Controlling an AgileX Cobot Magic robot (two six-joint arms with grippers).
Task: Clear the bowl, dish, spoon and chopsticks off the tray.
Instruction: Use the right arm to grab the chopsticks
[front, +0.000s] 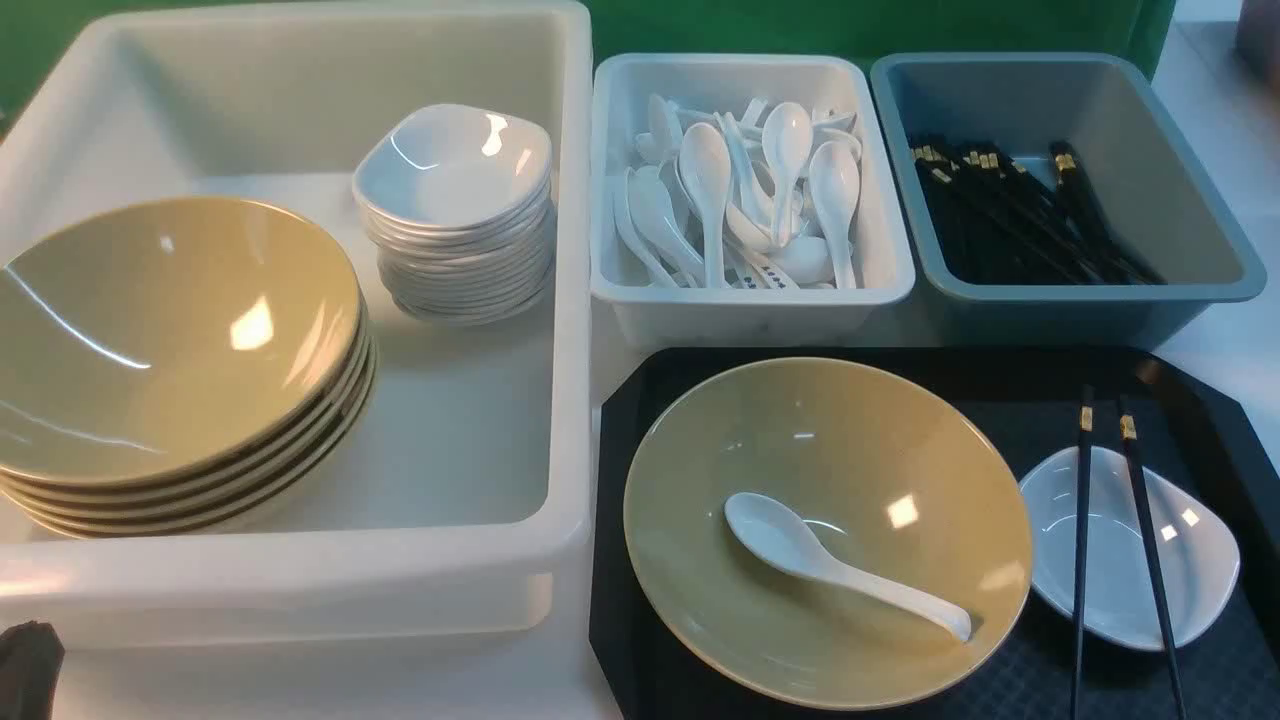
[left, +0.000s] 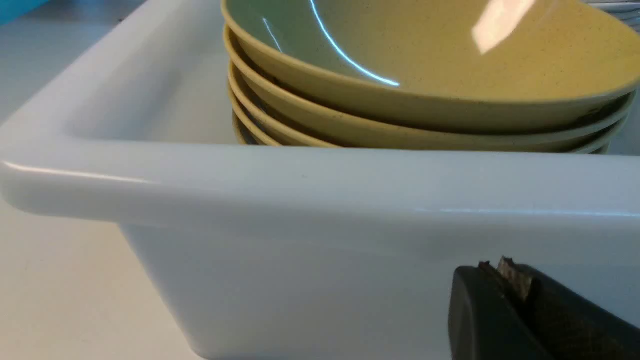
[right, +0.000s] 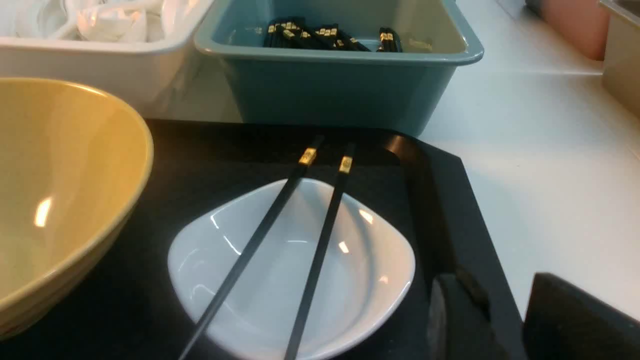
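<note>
The tan bowl (front: 850, 440) sits on the left half of the black tray (front: 1000, 375), with the white spoon (front: 830, 565) lying inside it, handle toward the right front. The small white dish (front: 1115, 560) sits on the tray's right side, and the two black chopsticks (front: 1082, 560) lie across it. The right wrist view shows the bowl (right: 55, 190), the dish (right: 370, 270), the chopsticks (right: 320, 240) and the tray rim (right: 450, 200). My right gripper (right: 495, 282) is open and empty over the tray's right rim, beside the dish. My left gripper (left: 495, 270) is shut and empty, low in front of the large white tub; it also shows in the front view (front: 25, 665).
A large white tub (front: 570, 300) on the left holds a stack of tan bowls (front: 170, 330) and a stack of white dishes (front: 455, 170). Behind the tray stand a white tub of spoons (front: 750, 300) and a blue-grey tub of chopsticks (front: 1100, 290). The tub wall (left: 320, 200) takes up much of the left wrist view.
</note>
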